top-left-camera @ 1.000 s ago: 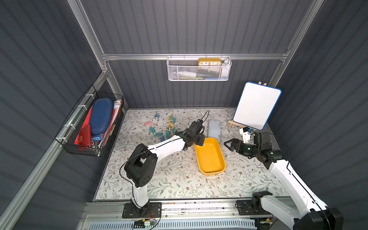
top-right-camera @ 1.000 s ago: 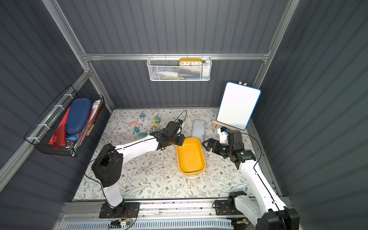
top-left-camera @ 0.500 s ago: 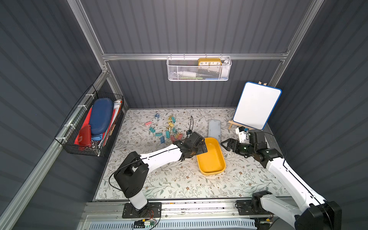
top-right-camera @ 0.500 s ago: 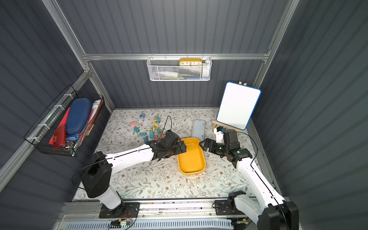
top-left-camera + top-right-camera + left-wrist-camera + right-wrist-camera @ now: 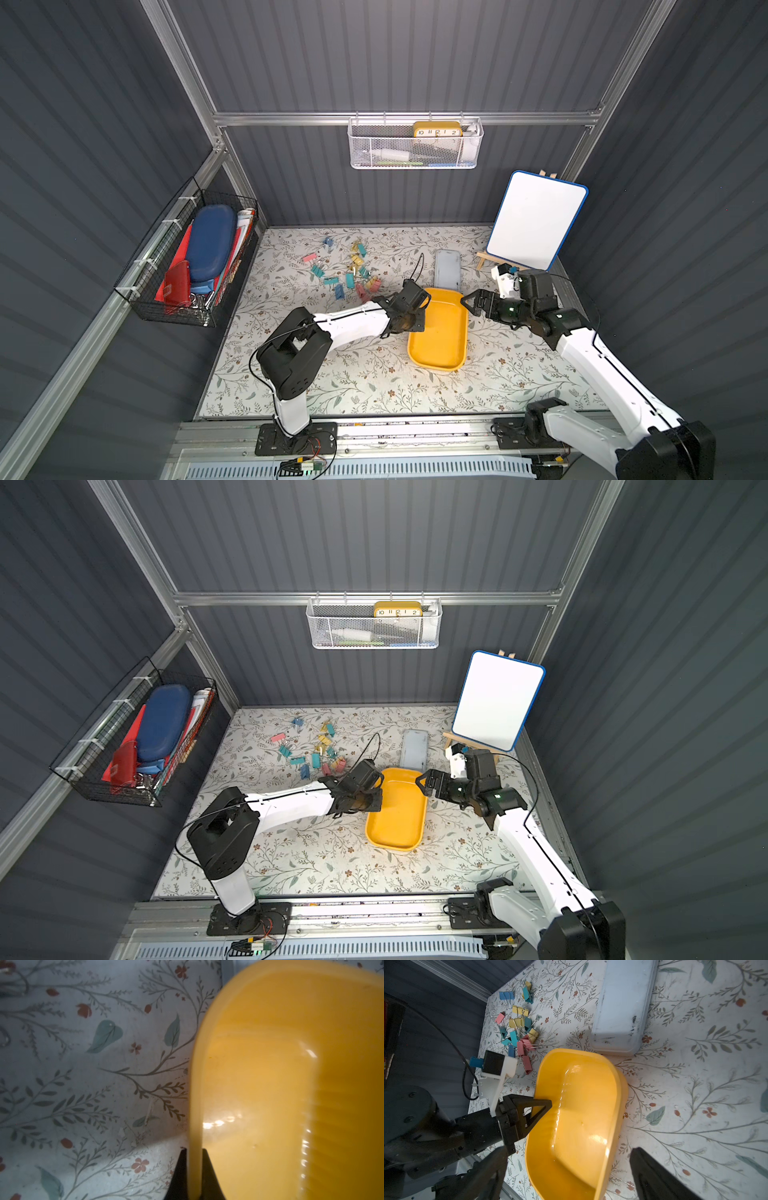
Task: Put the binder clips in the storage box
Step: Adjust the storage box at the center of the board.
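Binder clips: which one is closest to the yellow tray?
The pink binder clip at the near end of the pile, lying just off the rim of the yellow tray; the rest lie farther away.

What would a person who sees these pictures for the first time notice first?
The bright yellow storage box, empty, mid-table, with the left end effector shut on its rim. Colourful binder clips lie scattered on the floral table farther back; the right end effector hangs open across the box.

Glossy, smooth plastic storage box; matt, scuffed floral table.
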You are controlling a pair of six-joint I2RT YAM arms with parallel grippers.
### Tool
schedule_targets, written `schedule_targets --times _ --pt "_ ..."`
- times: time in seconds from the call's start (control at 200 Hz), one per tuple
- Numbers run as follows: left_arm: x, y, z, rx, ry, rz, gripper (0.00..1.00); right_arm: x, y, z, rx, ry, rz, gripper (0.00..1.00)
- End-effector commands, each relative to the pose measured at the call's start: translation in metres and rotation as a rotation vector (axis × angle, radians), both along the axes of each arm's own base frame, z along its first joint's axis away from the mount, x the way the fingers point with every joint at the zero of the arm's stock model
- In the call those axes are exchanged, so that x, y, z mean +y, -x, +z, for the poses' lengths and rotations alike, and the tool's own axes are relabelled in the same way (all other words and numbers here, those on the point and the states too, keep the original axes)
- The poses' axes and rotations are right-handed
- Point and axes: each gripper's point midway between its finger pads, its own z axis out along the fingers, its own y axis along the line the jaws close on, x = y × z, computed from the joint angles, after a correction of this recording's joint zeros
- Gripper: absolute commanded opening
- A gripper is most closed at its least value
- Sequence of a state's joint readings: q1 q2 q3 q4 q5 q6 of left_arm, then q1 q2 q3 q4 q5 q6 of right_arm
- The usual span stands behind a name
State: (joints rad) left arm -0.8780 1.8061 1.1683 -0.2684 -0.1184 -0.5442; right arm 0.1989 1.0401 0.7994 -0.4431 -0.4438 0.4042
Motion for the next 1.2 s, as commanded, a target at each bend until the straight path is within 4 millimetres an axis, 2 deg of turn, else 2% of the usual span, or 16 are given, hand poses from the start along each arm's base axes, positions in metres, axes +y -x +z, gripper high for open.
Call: schedule_targets --times 0.0,0.115,0.265,0.365,0.52,0.71,0.82,0.92,0.951,1.016,1.101,1.156,1.196 --pt "-0.015 -0.003 0.018 -0.177 -0.051 -0.315 0.00 0.003 0.007 0.004 -0.005 0.030 0.038 0.96" --pt "-0.023 -0.004 0.018 -0.292 -0.044 -0.474 0.00 0.008 0.014 -0.003 0.014 0.047 0.084 0.96" --pt "-0.019 -0.022 0.016 -0.447 -0.184 -0.585 0.00 0.015 0.023 -0.020 0.056 0.092 0.153 0.96" --pt "-0.020 -0.026 0.020 -0.517 -0.234 -0.653 0.00 0.018 0.022 -0.032 0.086 0.146 0.183 0.96" --pt "-0.019 -0.032 0.030 -0.588 -0.287 -0.702 0.15 0.012 0.014 -0.046 0.117 0.276 0.173 0.96" --pt "-0.012 -0.048 0.038 -0.629 -0.336 -0.609 0.35 0.016 0.003 -0.028 0.034 0.257 0.167 0.98" --pt "-0.017 -0.053 0.070 -0.702 -0.230 -0.508 0.50 0.002 -0.013 -0.023 -0.051 0.305 0.075 0.99" --pt "-0.014 -0.054 0.120 -0.802 -0.093 -0.391 0.63 -0.004 -0.030 -0.028 -0.077 0.356 0.063 0.99" --pt "-0.008 -0.055 0.137 -0.833 -0.059 -0.345 0.67 -0.004 -0.036 -0.040 -0.037 0.383 0.079 0.99" --pt "0.013 -0.059 0.172 -0.877 0.015 -0.219 0.80 -0.003 -0.044 -0.054 0.026 0.426 0.108 0.99" --pt "0.049 -0.063 0.204 -0.900 0.104 -0.054 0.98 0.005 -0.051 -0.067 0.112 0.435 0.164 0.99" --pt "0.076 -0.066 0.216 -0.907 0.144 0.051 0.99 0.010 -0.057 -0.078 0.147 0.438 0.192 0.97" --pt "0.094 -0.066 0.217 -0.899 0.163 0.114 0.99 0.011 -0.060 -0.084 0.161 0.450 0.200 0.95"
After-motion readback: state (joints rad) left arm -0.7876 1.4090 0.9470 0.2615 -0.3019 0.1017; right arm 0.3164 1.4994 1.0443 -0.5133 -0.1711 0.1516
